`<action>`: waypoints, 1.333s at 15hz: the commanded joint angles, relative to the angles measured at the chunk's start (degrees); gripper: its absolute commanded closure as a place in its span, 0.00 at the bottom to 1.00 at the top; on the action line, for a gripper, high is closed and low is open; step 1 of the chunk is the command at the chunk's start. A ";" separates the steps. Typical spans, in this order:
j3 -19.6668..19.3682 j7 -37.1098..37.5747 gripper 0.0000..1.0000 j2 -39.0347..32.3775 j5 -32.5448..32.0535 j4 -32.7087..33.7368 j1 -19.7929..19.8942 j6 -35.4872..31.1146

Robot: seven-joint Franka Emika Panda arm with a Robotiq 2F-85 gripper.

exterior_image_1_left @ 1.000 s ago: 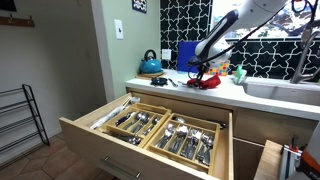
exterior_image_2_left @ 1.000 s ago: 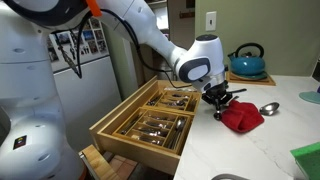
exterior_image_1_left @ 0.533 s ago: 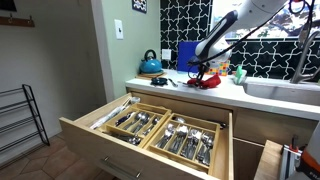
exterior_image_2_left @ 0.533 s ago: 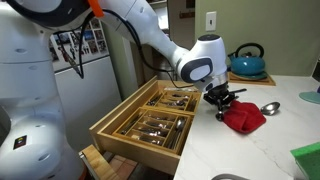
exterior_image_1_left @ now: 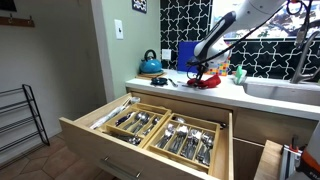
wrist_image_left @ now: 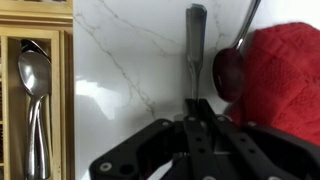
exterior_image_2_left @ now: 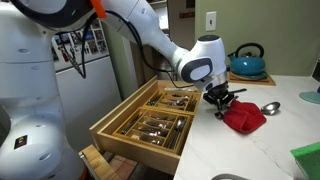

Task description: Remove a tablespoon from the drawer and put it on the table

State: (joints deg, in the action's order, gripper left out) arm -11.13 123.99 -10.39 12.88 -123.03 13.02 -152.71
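The drawer (exterior_image_1_left: 150, 130) stands pulled open below the counter, its wooden trays full of silver cutlery; it shows in both exterior views (exterior_image_2_left: 150, 125), and one tray with spoons shows at the left of the wrist view (wrist_image_left: 35, 90). My gripper (exterior_image_2_left: 222, 103) hangs low over the white table (exterior_image_2_left: 250, 150), beside the red cloth (exterior_image_2_left: 242, 117). In the wrist view the gripper (wrist_image_left: 197, 108) is shut on a tablespoon's flat silver handle (wrist_image_left: 195, 45), which sticks out over the table (wrist_image_left: 120, 60). The spoon's bowl is hidden.
Another spoon (wrist_image_left: 228, 72) lies against the red cloth (wrist_image_left: 285, 75); it also shows in an exterior view (exterior_image_2_left: 268, 107). A blue kettle (exterior_image_1_left: 151, 65) stands at the back of the counter. A sink basin (exterior_image_1_left: 285, 90) lies further along. A white fridge (exterior_image_2_left: 85, 60) stands beyond the drawer.
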 commanded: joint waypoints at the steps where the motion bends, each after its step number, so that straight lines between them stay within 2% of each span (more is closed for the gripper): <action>1: -0.90 0.68 0.83 -0.05 0.55 0.54 -1.37 0.93; 2: -0.92 0.80 0.82 0.45 0.25 0.33 -1.62 1.12; 3: -1.32 1.94 0.75 0.82 -1.02 0.05 -2.09 1.03; 4: -1.68 2.94 0.58 1.45 -2.48 -0.33 -2.58 1.00; 5: -1.91 3.70 0.57 2.10 -3.54 -0.69 -2.98 0.98; 8: -2.54 5.66 0.35 4.53 -8.46 -2.14 -4.34 0.46; 13: -0.58 -1.84 0.01 12.51 -15.74 -6.34 -5.09 1.35; 20: 2.65 -18.14 0.00 23.35 -23.62 -10.97 -3.14 6.04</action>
State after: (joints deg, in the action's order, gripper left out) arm -9.70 111.91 7.65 -7.36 -130.37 8.32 -148.05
